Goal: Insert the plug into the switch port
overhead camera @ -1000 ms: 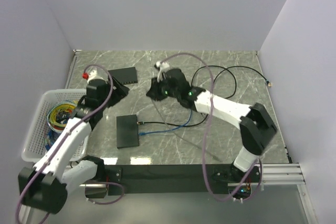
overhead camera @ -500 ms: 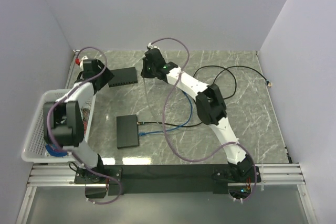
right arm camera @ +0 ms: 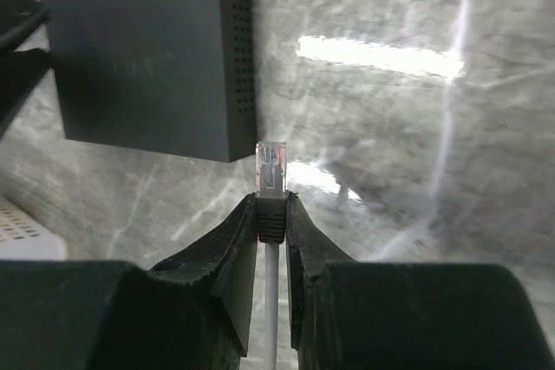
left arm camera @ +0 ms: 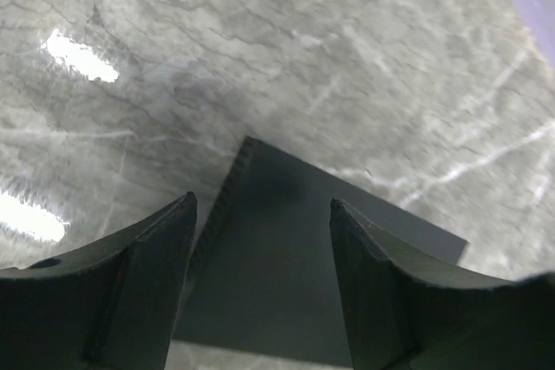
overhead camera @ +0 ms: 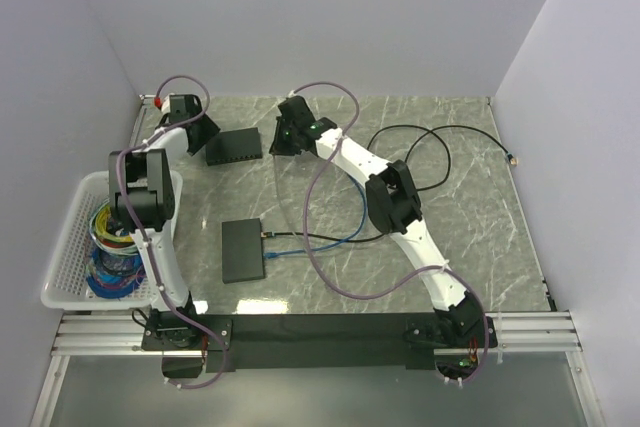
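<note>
Plug [right arm camera: 270,166] sits pinched between the right jaws, near the switch [right arm camera: 156,58].

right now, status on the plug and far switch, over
Left gripper open over far switch. Right gripper shut on plug, tip beside switch's corner, not inserted. Nothing between them.

From my seat the tabletop [overhead camera: 500,207] reads as grey veined marble, polished enough to throw back bright lamp glare. The switch [right arm camera: 147,58] has a matt black casing, its side wall perforated with fine vent holes. The plug [right arm camera: 270,166] is clear glossy plastic (I can see colour inside it) on a smooth pale cable [right arm camera: 271,301]. The right fingers [right arm camera: 227,270] and left fingers [left arm camera: 143,288] look like matt black plastic. The basket [overhead camera: 62,247] is white plastic lattice.
</note>
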`<state>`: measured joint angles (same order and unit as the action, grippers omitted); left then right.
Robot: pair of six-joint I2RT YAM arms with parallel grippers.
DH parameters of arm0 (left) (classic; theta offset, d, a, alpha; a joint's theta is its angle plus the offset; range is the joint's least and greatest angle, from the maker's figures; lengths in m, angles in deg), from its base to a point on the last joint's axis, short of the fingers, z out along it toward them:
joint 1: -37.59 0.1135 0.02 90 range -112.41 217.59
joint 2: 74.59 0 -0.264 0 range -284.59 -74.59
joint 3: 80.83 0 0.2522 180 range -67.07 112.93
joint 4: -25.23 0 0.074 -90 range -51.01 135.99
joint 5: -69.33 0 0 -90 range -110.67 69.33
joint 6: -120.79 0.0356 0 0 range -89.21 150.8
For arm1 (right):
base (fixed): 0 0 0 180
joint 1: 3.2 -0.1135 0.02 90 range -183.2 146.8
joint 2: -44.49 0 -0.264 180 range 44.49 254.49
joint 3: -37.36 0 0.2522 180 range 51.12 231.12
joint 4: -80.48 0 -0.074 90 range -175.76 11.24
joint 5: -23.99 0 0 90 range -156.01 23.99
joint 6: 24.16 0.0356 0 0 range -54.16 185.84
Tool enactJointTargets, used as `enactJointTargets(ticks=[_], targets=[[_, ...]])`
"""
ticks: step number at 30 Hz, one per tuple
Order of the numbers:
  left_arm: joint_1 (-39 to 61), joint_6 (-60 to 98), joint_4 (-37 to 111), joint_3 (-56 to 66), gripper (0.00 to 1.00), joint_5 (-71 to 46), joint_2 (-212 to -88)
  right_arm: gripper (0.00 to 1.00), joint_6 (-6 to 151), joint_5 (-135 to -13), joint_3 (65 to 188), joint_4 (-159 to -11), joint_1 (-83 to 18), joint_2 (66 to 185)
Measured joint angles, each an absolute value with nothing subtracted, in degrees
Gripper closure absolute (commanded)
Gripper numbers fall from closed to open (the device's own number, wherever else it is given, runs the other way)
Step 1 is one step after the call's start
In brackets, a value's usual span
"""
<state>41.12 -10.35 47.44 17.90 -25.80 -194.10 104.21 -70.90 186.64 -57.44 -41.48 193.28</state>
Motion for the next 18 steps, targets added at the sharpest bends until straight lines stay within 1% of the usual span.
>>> enactJointTargets(ticks=[3,7,9,12,13,17,18], targets=[[41.12,-10.33,49.47,20.02,0.35,-26.28,-196.09,1.0,105.5,-72.19,187.67,-57.4,-41.46,193.98],[40.33,-10.26,51.57,21.53,0.36,-26.85,-197.33,1.0,106.71,-73.61,187.58,-58.18,-41.44,193.98],[39.39,-10.26,52.16,21.55,0.36,-27.2,-197.33,1.0,106.92,-74.28,185.61,-60.39,-41.4,193.58],[38.12,-10.5,51.59,20.28,0.37,-27.09,-196.46,1.0,106.82,-74.94,175.87,-64.78,-41.4,190.59],[37.53,-10.77,51.25,18.6,0.37,-27.06,-195.45,1.0,106.95,-75.57,171.19,-66.73,-41.38,188.78],[33.97,-11.75,51.05,11.54,0.38,-27.04,-190.38,1.0,105.11,-75.31,158.77,-69.13,-41.11,180.03],[32.7,-12.1,50.68,9.27,0.39,-26.93,-188.76,1.0,104.52,-75.22,155.34,-69.99,-41.0,177.28]])
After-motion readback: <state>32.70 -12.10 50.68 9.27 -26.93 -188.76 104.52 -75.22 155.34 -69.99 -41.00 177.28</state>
